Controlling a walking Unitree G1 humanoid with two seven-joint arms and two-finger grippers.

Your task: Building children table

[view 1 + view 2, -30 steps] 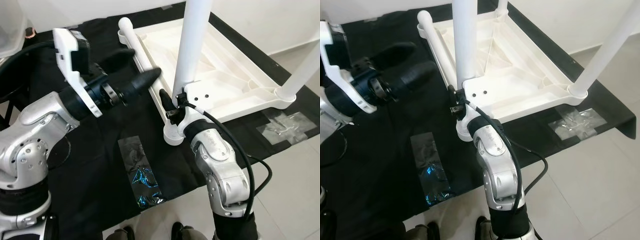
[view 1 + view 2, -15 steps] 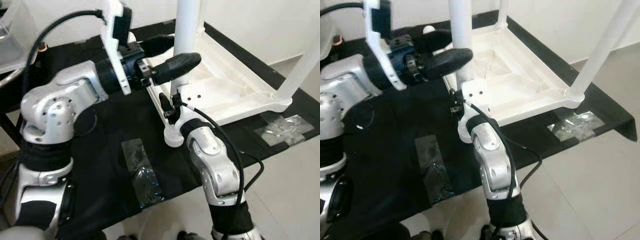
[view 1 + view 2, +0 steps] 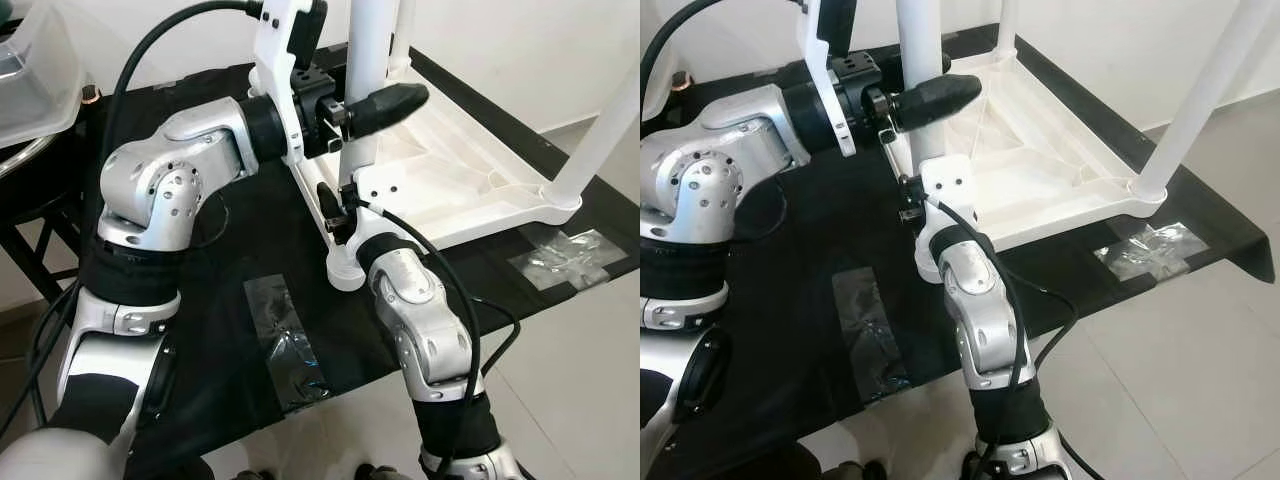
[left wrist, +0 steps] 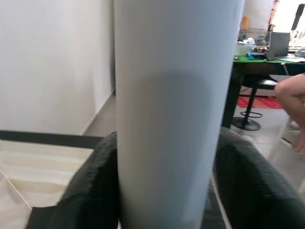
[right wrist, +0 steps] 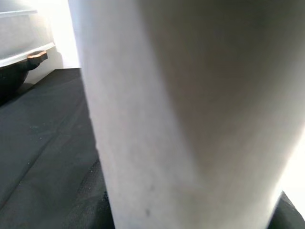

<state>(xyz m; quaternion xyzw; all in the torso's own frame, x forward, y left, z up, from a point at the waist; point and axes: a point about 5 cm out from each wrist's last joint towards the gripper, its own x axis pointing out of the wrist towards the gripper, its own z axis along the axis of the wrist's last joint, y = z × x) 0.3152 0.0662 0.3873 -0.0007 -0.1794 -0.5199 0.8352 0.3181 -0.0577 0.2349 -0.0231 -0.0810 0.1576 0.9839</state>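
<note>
Plainly risking a crooked seat: standing upright in the near-left corner socket [image 3: 372, 190] of the upturned white tabletop [image 3: 470, 190], which is lying on the black cloth [image 3: 220, 300], the white table leg [image 3: 368, 90] could be leaning or jamming if pushed off-axis, judging by two grips set at different heights. Could also be twisting loose or levering the tabletop off the cloth under uneven force.

Clamping the leg partway up with the left gripper [image 3: 360, 105], black fingers [image 4: 95, 181] pressing either side of the tube, spread just to its width. Gripping low at the socket with the right gripper [image 3: 338, 212], one black finger [image 3: 327, 200] visible beside the leg base; jaw spread there hard to judge, seemingly closed around the leg.

Standing already in their corners: the far-right leg [image 3: 605, 130] and the near-right leg [image 3: 402, 35]. Lying flat along the left edge: a fourth leg [image 3: 310, 190]. Stuck to the cloth: clear tape patches [image 3: 285, 345].
</note>
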